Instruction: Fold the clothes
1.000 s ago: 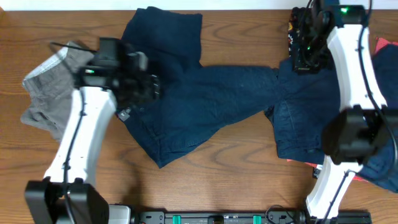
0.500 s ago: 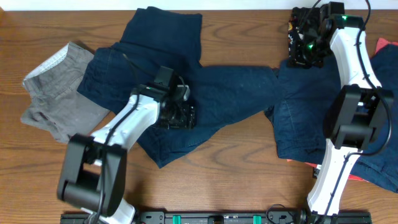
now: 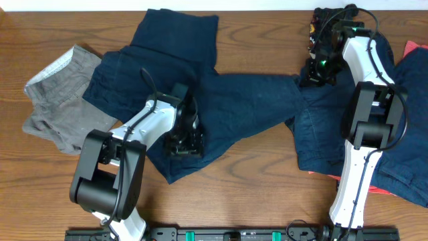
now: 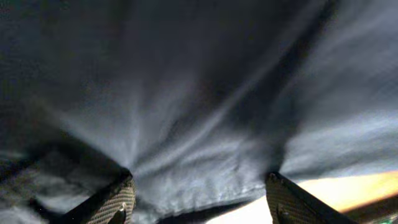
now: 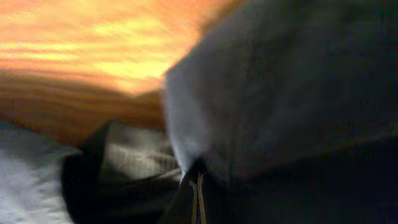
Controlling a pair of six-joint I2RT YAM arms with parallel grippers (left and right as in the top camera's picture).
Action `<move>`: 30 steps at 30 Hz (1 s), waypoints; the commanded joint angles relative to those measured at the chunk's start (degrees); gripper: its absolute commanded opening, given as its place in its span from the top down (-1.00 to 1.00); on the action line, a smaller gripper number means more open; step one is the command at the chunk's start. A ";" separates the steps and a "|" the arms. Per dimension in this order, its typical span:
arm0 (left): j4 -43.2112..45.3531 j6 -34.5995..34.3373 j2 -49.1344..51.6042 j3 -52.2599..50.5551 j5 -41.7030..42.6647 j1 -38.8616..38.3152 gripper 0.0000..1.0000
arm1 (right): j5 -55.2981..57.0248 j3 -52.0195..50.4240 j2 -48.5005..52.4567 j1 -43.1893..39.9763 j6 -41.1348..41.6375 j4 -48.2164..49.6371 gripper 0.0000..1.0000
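Observation:
Dark navy shorts (image 3: 247, 100) lie spread across the middle of the wooden table. My left gripper (image 3: 184, 142) is low on their lower left part. In the left wrist view its fingers (image 4: 199, 182) are wide apart, with the navy fabric (image 4: 199, 93) and its hem lying between them. My right gripper (image 3: 318, 67) is at the shorts' far right corner. In the right wrist view its fingers (image 5: 198, 177) are closed together, with navy fabric (image 5: 298, 93) bunched at their tip. Grey-olive shorts (image 3: 53, 107) with pale waistband lining lie crumpled at the far left.
More dark navy fabric (image 3: 321, 140) lies at the right, under and beside the right arm. A red cloth (image 3: 416, 48) shows at the far right edge. Bare wood (image 3: 254, 181) runs along the front of the table.
My left arm has swung from over the grey-olive shorts to the right and down onto the navy shorts. My right gripper has shifted slightly lower at the shorts' corner.

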 commanded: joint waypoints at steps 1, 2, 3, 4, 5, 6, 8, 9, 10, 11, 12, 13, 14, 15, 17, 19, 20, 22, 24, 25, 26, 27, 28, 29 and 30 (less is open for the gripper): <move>-2.10 -0.94 1.25 -3.65 -2.34 -0.04 -0.39 | 24.90 -0.96 3.91 -1.53 5.55 -2.45 0.98; -2.49 -0.94 1.22 -4.72 -2.36 -0.02 -0.39 | 30.12 -0.96 3.91 -2.27 7.80 -3.63 0.98; -2.75 -0.94 1.22 -5.57 -2.69 -0.04 -0.38 | 34.27 -0.96 3.91 -3.17 9.64 -4.70 0.98; -3.10 -1.03 1.22 -6.56 -3.63 -0.02 -0.39 | 37.38 -0.96 3.89 -4.20 10.86 -5.70 0.98; -3.34 -1.38 1.22 -7.32 -4.76 0.02 -0.39 | 39.56 -0.96 3.89 -5.20 11.69 -6.47 0.98; -3.72 -2.12 1.22 -8.11 -6.36 0.04 -0.39 | 41.57 -0.96 3.89 -6.49 12.48 -7.28 0.98; -4.70 -2.93 1.22 -8.59 -8.55 0.35 -0.39 | 44.72 -0.96 3.89 -9.33 14.38 -8.72 0.98; -5.40 -3.13 1.11 -8.61 -9.44 0.55 -0.39 | 45.62 -0.94 3.89 -10.69 15.02 -9.27 0.98; -6.01 -3.19 1.05 -8.61 -10.75 0.90 -0.39 | 46.42 -0.94 3.87 -12.37 15.52 -9.88 0.98; -6.60 -3.69 0.90 -8.61 -12.15 1.29 -0.39 | 46.84 -0.94 3.87 -14.08 15.78 -10.69 0.98; -7.15 -4.46 0.87 -8.61 -13.77 1.81 -0.39 | 47.25 -0.94 3.87 -15.56 16.31 -11.13 0.98; -7.52 -5.14 0.87 -8.61 -15.43 2.47 -0.40 | 48.11 -0.94 3.87 -17.59 17.62 -12.11 0.98; -7.69 -5.44 0.87 -8.61 -16.48 3.13 -0.40 | 48.68 -0.92 3.80 -19.08 18.84 -12.72 0.98; -7.76 -5.77 0.87 -8.61 -17.27 3.85 -0.40 | 48.92 -0.92 3.65 -20.57 19.71 -13.29 0.98; -7.74 -5.88 0.87 -8.59 -17.49 5.64 -0.40 | 48.83 -0.92 2.99 -23.65 21.38 -14.08 0.98; -7.76 -5.88 0.87 -8.59 -17.49 7.39 -0.40 | 48.28 -0.90 1.70 -26.40 23.32 -14.47 0.98; -7.76 -5.88 0.87 -8.57 -17.49 8.13 -0.40 | 47.30 -0.81 0.79 -27.67 23.52 -14.40 0.98; -7.76 -5.88 0.50 -8.33 -17.44 9.60 -0.40 | 43.06 -0.72 -1.81 -29.64 22.71 -13.14 0.97; -7.76 -5.88 -0.59 -7.78 -17.46 10.21 -0.40 | 36.17 -0.72 -5.20 -30.40 19.08 -10.91 0.97; -7.76 -5.86 -1.44 -7.37 -17.46 10.23 -0.40 | 32.22 -0.72 -6.80 -30.38 16.55 -9.70 0.96; -7.76 -5.88 -2.47 -6.88 -17.46 10.21 -0.40 | 27.76 -0.72 -8.52 -30.21 13.75 -8.48 0.93; -7.76 -5.88 -4.26 -6.21 -17.44 10.14 -0.40 | 20.98 -0.72 -11.13 -29.64 10.03 -7.26 0.86; -7.74 -5.88 -5.86 -5.75 -17.46 10.12 -0.42 | 17.11 -0.72 -12.57 -29.16 7.96 -6.88 0.80; -7.74 -5.88 -7.61 -5.33 -17.46 10.10 -0.47 | 12.72 -0.72 -14.36 -28.52 5.20 -6.73 0.74; -7.58 -5.92 -9.94 -5.07 -17.44 10.10 -0.49 | 8.31 -0.72 -16.22 -27.61 1.99 -6.84 0.69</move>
